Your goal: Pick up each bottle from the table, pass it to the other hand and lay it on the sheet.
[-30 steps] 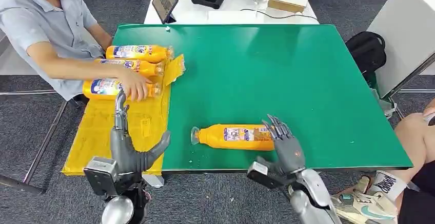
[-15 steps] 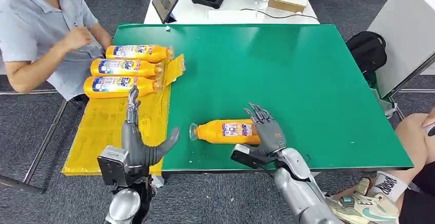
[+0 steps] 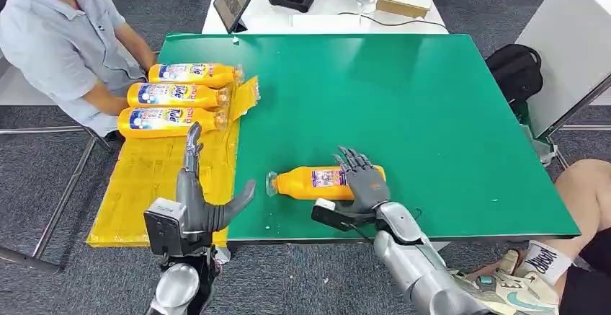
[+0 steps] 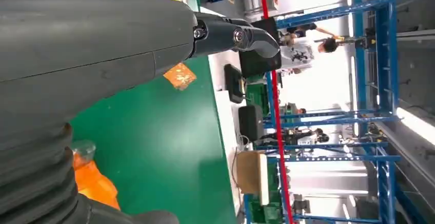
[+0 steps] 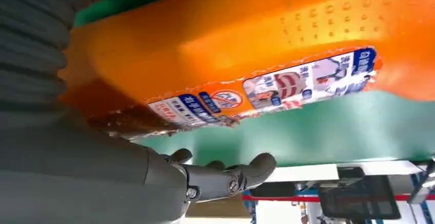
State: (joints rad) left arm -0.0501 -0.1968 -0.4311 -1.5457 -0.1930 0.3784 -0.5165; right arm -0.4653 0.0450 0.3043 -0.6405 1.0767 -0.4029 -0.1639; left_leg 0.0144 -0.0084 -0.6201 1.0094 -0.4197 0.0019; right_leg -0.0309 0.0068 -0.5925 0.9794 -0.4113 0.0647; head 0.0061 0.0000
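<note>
The right robot hand [image 3: 364, 179] has moved in over the last second: it was at the base end of the lone orange bottle [image 3: 311, 183], and now it lies over that end with its fingers spread across the bottle's top. The right wrist view shows the bottle [image 5: 241, 44] close against the palm, with the thumb [image 5: 225, 175] still clear of it, so the hand is open and has not closed; the bottle still lies on its side on the green tabletop [image 3: 403, 99], near the front edge.

The left robot hand [image 3: 198, 200] is open and empty, fingers pointing up, thumb out to the side, over the front part of the yellow sheet [image 3: 144, 178]; it has stayed at about the same height and looks ready to receive.

Three bottles [image 3: 173, 95] already lie side by side at the far end of the sheet. The seated person [image 3: 65, 41] beside them has pulled their hand back from that row.

So this seems the last bottle, with its pickup, handover and laying down all still to come.
</note>
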